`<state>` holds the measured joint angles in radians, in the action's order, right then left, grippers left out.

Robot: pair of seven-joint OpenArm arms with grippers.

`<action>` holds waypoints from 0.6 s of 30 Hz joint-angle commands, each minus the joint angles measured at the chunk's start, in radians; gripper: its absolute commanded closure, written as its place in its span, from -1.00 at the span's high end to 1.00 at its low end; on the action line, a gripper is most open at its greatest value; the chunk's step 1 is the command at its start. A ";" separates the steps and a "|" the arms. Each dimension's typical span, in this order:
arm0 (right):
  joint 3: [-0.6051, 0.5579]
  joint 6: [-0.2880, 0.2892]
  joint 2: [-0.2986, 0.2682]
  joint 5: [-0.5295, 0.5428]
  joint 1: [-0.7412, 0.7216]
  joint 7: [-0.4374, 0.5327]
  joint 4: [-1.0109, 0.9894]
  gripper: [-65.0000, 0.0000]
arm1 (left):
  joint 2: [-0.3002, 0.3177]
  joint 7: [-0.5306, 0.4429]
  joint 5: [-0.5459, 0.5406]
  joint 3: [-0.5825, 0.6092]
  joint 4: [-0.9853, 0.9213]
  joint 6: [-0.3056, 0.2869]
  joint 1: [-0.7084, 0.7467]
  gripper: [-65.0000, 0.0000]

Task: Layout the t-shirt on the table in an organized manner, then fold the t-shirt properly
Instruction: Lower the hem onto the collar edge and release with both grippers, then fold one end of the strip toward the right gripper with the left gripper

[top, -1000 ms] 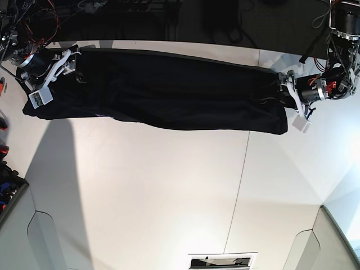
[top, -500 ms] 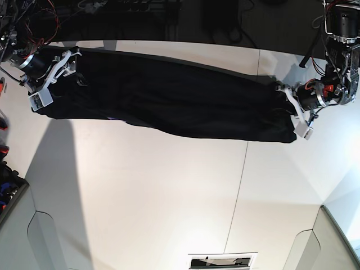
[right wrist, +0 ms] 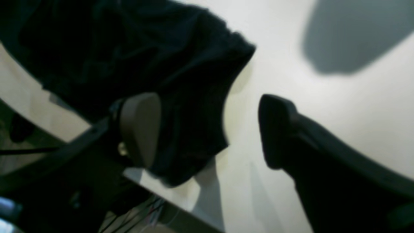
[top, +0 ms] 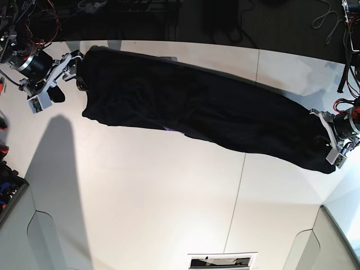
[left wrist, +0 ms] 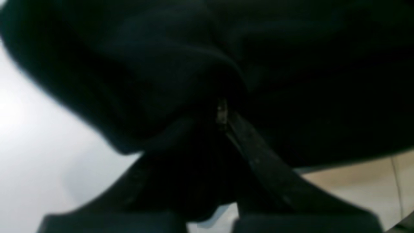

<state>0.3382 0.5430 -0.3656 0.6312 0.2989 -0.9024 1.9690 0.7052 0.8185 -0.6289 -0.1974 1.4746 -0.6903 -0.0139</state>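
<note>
The black t-shirt (top: 197,112) lies stretched in a long diagonal band across the back of the white table (top: 169,214). A small purple patch (top: 169,128) shows at its near edge. My left gripper (top: 327,149) is shut on the shirt's right end near the table's right edge. In the left wrist view the fingers (left wrist: 252,152) meet on black fabric (left wrist: 161,64). My right gripper (top: 67,84) is open at the shirt's left end. In the right wrist view its jaws stand wide apart (right wrist: 207,129), with the shirt's edge (right wrist: 181,64) lying under one finger (right wrist: 139,126).
Grey side bins stand at the front left (top: 11,208) and front right (top: 343,236). A thin dark seam (top: 243,169) runs across the table. A white slotted piece (top: 222,260) sits at the front edge. Cables and dark equipment line the back edge.
My left gripper moved right and toward the front, dragging the shirt with it. My right gripper stayed open, and the shirt's left end slid away from it to the right.
</note>
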 commanded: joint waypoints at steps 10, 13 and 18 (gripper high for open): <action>0.009 0.002 -0.014 -0.032 -0.010 0.035 0.019 0.39 | 0.004 0.018 0.072 0.244 0.514 -0.008 0.119 -1.00; 0.009 0.002 -0.013 -0.032 -0.010 0.035 0.019 0.39 | -0.063 0.001 0.147 0.342 0.513 0.014 0.114 -1.00; 0.009 -0.001 -0.013 -0.029 -0.010 0.045 0.019 0.39 | -0.198 -0.068 0.255 0.454 0.433 0.018 0.105 -1.00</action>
<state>0.3386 0.5426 -0.3660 0.5877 0.2935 -0.8806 1.9694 0.4923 0.7719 -0.3653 0.2646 1.8927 -0.6724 0.1070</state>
